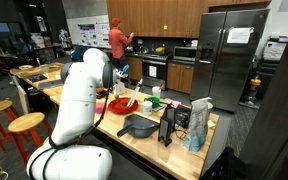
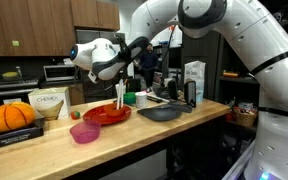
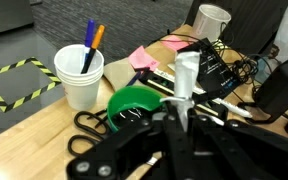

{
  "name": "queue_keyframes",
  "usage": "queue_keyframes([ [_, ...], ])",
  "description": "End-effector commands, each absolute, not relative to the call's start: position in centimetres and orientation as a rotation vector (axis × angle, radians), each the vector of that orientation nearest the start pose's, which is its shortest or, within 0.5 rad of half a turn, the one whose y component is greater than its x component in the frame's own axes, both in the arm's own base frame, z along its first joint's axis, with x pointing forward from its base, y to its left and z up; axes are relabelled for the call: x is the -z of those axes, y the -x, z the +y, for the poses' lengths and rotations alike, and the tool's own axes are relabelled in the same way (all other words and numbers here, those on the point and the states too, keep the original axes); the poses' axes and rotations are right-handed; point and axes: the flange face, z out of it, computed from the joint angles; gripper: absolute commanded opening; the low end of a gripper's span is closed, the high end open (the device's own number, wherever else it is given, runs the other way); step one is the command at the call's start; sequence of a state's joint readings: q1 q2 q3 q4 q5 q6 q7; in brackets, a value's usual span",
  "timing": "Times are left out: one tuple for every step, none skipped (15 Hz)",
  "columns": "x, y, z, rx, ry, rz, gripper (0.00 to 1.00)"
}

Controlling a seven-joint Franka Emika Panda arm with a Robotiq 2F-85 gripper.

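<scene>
My gripper (image 2: 121, 88) is shut on a white utensil (image 2: 120, 98) and holds it upright, tip down, just above a red plate (image 2: 102, 116) on the wooden counter. In the wrist view the gripper (image 3: 182, 108) clamps the utensil's white handle (image 3: 185, 72). A green bowl (image 3: 132, 103) lies just beside it, with black scissors (image 3: 88, 131) next to that. In an exterior view the gripper (image 1: 134, 93) hangs over the red plate (image 1: 118, 105).
A pink bowl (image 2: 84, 133), an orange pumpkin (image 2: 11, 116), a dark grey pan (image 2: 164, 113) and a carton (image 2: 194, 82) stand on the counter. A white cup with pens (image 3: 80, 78), pink notes (image 3: 144, 57) and cables (image 3: 219, 75) lie nearby. A person (image 1: 116, 40) stands at the back.
</scene>
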State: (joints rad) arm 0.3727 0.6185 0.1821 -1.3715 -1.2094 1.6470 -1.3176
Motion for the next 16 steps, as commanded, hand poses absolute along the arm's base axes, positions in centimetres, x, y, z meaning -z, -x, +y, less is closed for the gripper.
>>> queue_keyframes([
  [-37.6, -67.8, 26.5, 0.745, -0.950, 1.846, 0.02],
  [-37.3, -68.0, 26.8, 0.727, -0.936, 1.838, 0.02],
  [-37.1, -68.1, 27.1, 0.691, -0.920, 1.834, 0.02],
  [-37.0, -68.2, 27.4, 0.648, -0.909, 1.838, 0.02],
  [-37.1, -68.3, 27.8, 0.609, -0.894, 1.841, 0.02],
  [-37.4, -68.4, 28.1, 0.565, -0.878, 1.844, 0.02],
  [-37.6, -68.4, 28.5, 0.522, -0.872, 1.850, 0.02],
  [-37.9, -68.5, 28.8, 0.485, -0.866, 1.851, 0.02],
  [-38.1, -68.5, 29.1, 0.447, -0.860, 1.853, 0.02],
  [-38.3, -68.5, 29.4, 0.417, -0.854, 1.855, 0.02],
  [-38.6, -68.5, 29.7, 0.385, -0.847, 1.861, 0.02],
  [-38.8, -68.4, 30.0, 0.361, -0.840, 1.869, 0.02],
  [-39.0, -68.3, 30.2, 0.350, -0.838, 1.883, 0.02],
  [-39.1, -68.1, 30.3, 0.359, -0.834, 1.909, 0.02],
  [-39.1, -67.8, 30.4, 0.369, -0.841, 1.930, 0.02],
  [-39.3, -67.4, 30.5, 0.389, -0.851, 1.951, 0.02],
])
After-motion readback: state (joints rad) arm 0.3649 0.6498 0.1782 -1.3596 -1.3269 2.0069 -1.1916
